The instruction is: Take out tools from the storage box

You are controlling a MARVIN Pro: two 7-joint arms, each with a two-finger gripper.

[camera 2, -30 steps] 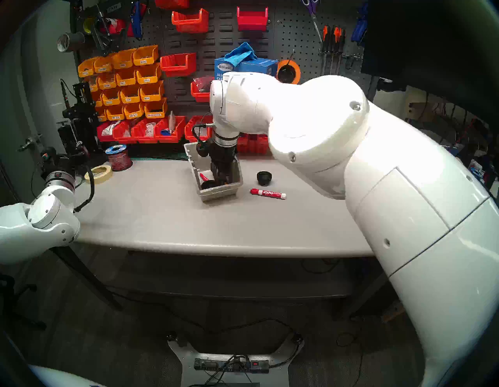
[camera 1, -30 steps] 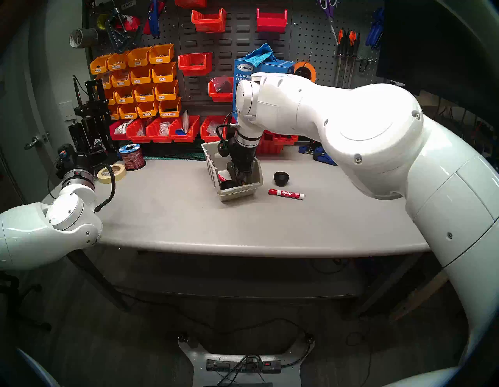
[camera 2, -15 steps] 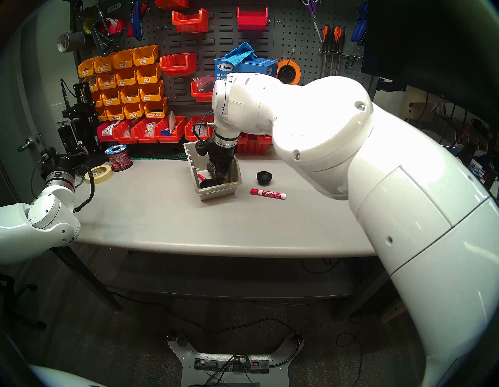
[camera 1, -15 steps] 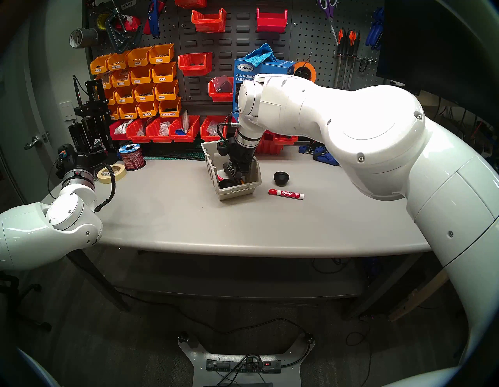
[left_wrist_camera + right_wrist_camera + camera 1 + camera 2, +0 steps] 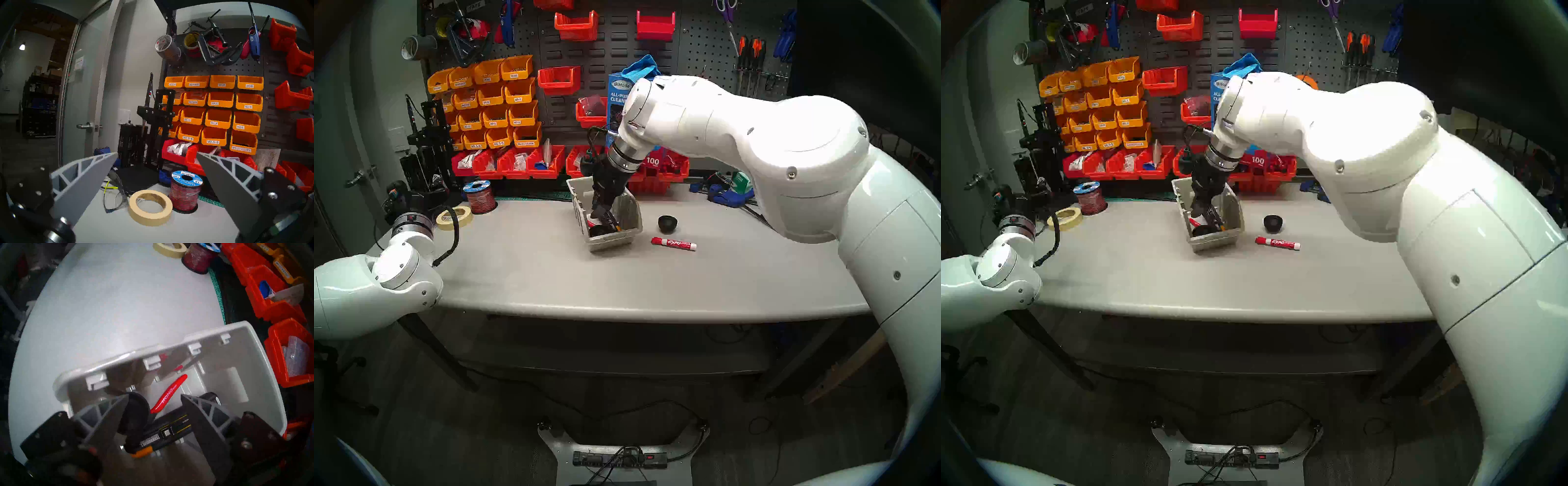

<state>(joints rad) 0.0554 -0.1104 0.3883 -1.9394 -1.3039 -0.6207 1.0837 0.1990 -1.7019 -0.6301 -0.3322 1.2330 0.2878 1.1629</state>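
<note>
The big grey desk (image 5: 534, 271) fills the head view, and dead centre on it sits the beige ribbed open-topped plastic bin (image 5: 609, 242), with the right claw (image 5: 154, 395) plunged in from the upper right. In the wrist view its fingers straddle the long black tool with yellow marks (image 5: 169, 428) low in the frame, but whether they're clamped on it or merely around it, I can't tell. Here's the danger: that tool lies skewed across the gap, so a lift could pivot it, snag the wall and drag the light bin along. The red-capped white marker (image 5: 673, 243) and one small black round cup (image 5: 667, 224) lie out on the desk, right of the bin. A second black cup (image 5: 136, 409) sits right against the left-hand finger and could get pinched too. The slim red-handled tool (image 5: 169, 392) waits behind. The left claw (image 5: 157, 152), far left, hangs spread wide, empty.
</note>
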